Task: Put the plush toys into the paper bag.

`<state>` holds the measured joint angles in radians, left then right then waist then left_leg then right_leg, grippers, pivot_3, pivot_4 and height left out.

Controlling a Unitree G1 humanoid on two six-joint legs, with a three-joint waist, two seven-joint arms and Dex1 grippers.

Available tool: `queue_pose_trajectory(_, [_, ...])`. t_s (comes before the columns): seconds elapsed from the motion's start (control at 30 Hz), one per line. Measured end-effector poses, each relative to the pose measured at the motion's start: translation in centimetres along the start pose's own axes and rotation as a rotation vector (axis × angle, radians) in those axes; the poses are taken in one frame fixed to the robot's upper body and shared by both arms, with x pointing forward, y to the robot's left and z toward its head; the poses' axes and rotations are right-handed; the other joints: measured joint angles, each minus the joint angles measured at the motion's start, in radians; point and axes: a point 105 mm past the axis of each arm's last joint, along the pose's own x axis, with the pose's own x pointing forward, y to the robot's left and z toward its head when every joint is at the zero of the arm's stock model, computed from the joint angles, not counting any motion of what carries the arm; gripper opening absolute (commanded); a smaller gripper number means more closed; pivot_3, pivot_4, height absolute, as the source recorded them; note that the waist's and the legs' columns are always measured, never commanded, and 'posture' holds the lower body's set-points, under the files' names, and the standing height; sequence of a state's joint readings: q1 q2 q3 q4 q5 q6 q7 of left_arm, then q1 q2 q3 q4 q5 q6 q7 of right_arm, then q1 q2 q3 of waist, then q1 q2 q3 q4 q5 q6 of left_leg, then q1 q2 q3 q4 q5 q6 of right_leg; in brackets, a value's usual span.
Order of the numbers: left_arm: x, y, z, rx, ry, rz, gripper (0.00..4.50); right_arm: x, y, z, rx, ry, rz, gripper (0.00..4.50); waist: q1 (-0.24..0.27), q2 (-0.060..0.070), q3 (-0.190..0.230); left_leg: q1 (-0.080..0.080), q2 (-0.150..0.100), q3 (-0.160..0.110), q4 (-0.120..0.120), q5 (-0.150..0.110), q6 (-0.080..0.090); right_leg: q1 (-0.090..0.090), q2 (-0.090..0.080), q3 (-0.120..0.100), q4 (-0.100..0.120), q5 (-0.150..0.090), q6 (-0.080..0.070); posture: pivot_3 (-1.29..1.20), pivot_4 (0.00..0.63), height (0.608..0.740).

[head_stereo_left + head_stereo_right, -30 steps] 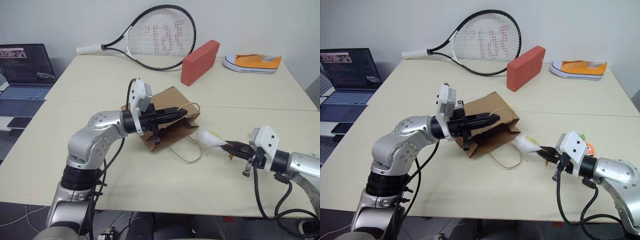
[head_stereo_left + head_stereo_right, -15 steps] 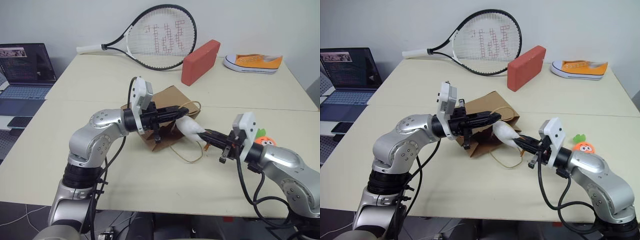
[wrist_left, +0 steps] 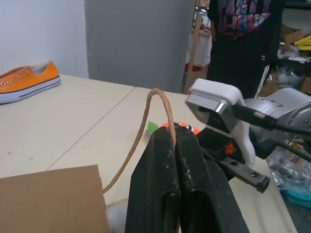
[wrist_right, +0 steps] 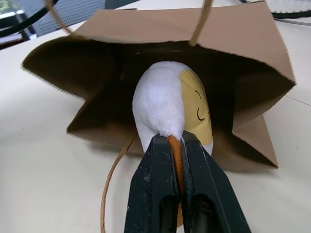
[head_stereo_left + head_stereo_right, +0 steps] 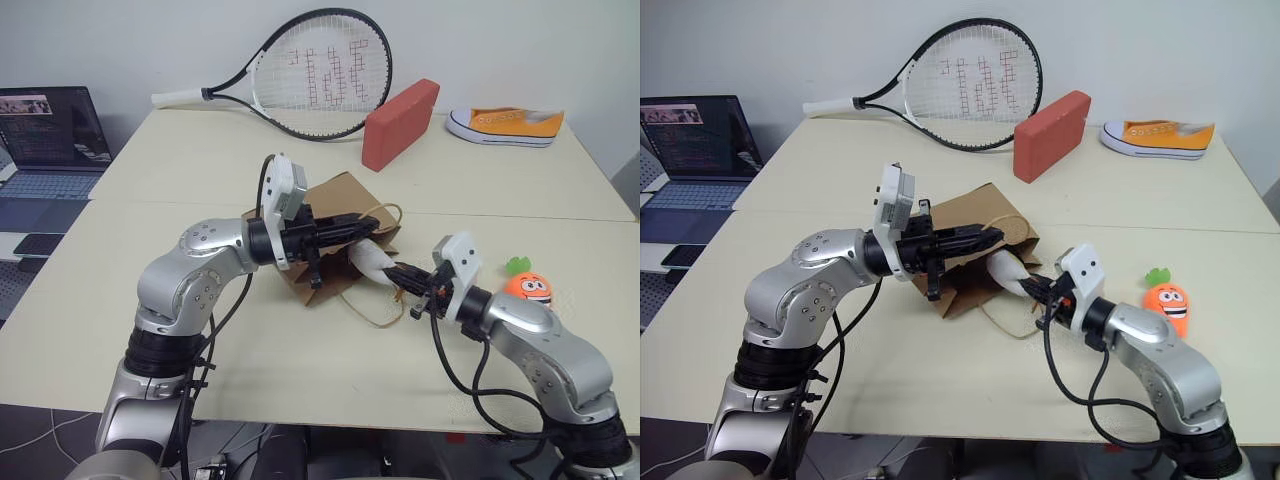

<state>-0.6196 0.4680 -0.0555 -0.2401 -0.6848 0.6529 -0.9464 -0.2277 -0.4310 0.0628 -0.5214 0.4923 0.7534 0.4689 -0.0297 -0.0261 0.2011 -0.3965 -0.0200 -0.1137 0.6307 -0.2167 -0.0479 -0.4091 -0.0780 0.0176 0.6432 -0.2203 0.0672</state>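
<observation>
Item 1, paper bag (image 5: 335, 225): lies on its side on the worktop (image 5: 250, 370), mouth facing the right claw. Its upper loop handle (image 3: 158, 104) is pinched in the clenched left claw (image 3: 175, 145), which holds the mouth lifted open.

Item 2, egg plush (image 4: 170, 104): at the bag's mouth, head end just inside, as far as the wrist view shows. Long axis runs level, crown pointing into the bag, yolk face turned sideways. The right claw (image 4: 175, 145) is clamped on its orange-brown leg at the rear.

Item 3, carrot plush (image 5: 528, 287): on the worktop, well clear of the bag, beyond the right arm; untouched, green top up.

Risks: a grip on one thin leg lets the egg swing or slip; pushing could shove the light bag away or fold its lower lip; the lower handle loop beside the mouth might snag the claw.
</observation>
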Motion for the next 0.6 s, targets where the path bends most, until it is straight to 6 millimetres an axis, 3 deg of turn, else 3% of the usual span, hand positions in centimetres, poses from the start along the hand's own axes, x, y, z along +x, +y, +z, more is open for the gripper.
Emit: queue_pose_trajectory(0.6, [0.3,-1.1,-0.2,-0.023,0.01,-0.043,0.0,6.3,-0.5,-0.1,0.309,-0.021,-0.132,0.03,-0.003,0.001,0.0,-0.001,0.0,0.0,-0.001,0.0,0.0,-0.002,0.001,0.0,0.001,0.002,0.004,0.0,0.15,0.74])
